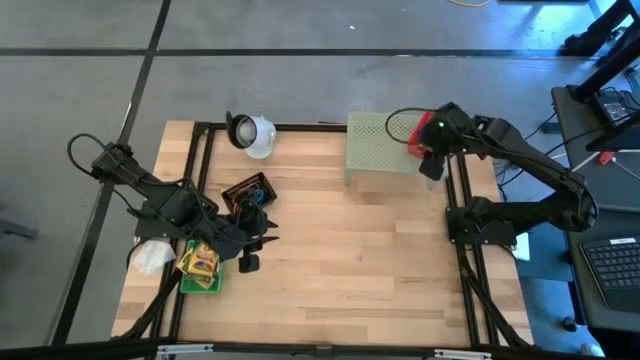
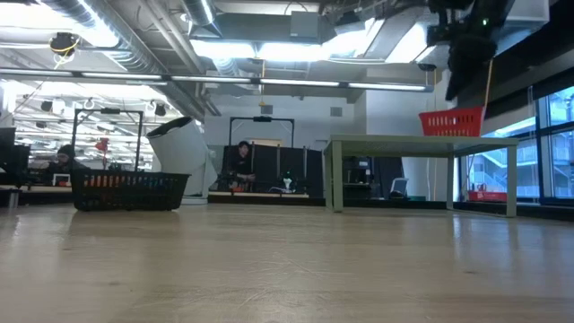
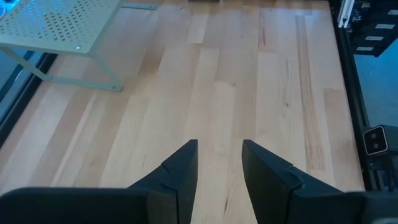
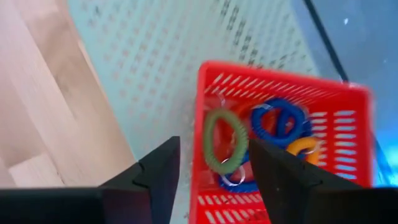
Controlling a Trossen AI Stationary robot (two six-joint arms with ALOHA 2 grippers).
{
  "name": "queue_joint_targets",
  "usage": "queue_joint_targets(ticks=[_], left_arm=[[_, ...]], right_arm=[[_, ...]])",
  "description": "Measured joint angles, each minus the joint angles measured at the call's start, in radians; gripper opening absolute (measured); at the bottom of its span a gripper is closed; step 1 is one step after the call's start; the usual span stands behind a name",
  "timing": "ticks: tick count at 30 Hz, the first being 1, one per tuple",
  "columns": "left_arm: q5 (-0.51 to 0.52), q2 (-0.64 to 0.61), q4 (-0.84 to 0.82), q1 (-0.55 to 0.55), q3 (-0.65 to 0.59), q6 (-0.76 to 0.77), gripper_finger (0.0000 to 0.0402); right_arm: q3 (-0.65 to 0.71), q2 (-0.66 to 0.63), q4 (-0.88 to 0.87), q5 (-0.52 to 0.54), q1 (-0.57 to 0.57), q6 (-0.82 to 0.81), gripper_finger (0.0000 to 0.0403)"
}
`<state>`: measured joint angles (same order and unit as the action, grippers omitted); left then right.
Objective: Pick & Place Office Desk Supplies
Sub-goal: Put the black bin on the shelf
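Right gripper (image 4: 208, 180) poised over the red basket (image 4: 348, 137) on top of the green stand (image 1: 380, 150) at the far right of the table (image 1: 350, 270), fingers apart with nothing between them. Green loop (image 4: 224, 142) lying in the basket directly beyond the fingertips, beside blue loops (image 4: 280, 121) and an orange one (image 4: 305, 146). Judged step: a drop into the basket, apparently just made. Next move likely calls for lifting clear of the basket rim and swinging back left toward the remaining supplies.

Left gripper (image 3: 219, 163) raised at the near left, fingers parted, empty, pointing across bare wood toward the stand. Crayon boxes (image 1: 200, 265) just beside it at the left edge, with a black basket (image 1: 248, 188) a little farther back and a white cup (image 1: 252, 135) at the far edge.

Basket contents shown only by the right wrist view; from above, hidden under the arm. Low view adds the basket's height on the stand, seen from the side, and people seated in the room behind. Crayon boxes visible from above only.
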<state>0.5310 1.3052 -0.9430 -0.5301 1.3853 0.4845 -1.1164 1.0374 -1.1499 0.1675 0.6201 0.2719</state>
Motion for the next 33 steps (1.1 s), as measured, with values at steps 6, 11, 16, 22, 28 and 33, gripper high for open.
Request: queue_joint_targets(ticks=[6,11,16,22,28,33], left_arm=[[0.01,0.0,0.0,0.0,-0.005,0.0,0.0119],[0.019,0.0,-0.016,0.008,-0.046,0.009,0.0138],[0.032,0.0,-0.127,0.036,-0.069,0.101,0.0167],[0.055,-0.001,-0.285,0.074,-0.119,0.165,0.0179],[0.035,0.0,-0.295,0.112,-0.245,0.119,0.018],[-0.017,0.0,-0.283,0.165,-0.348,0.044,0.018]], right_arm=[[-0.108,-0.001,-0.01,-0.019,-0.025,-0.105,0.0197],[-0.125,0.0,-0.005,-0.051,-0.105,-0.191,0.0197],[-0.107,0.004,0.009,0.036,-0.238,-0.288,0.0197],[-0.103,0.046,0.032,0.085,-0.392,-0.387,0.0197],[-0.103,0.126,0.089,0.114,-0.517,-0.421,0.0197],[-0.103,0.203,0.114,0.113,-0.59,-0.422,0.0197]])
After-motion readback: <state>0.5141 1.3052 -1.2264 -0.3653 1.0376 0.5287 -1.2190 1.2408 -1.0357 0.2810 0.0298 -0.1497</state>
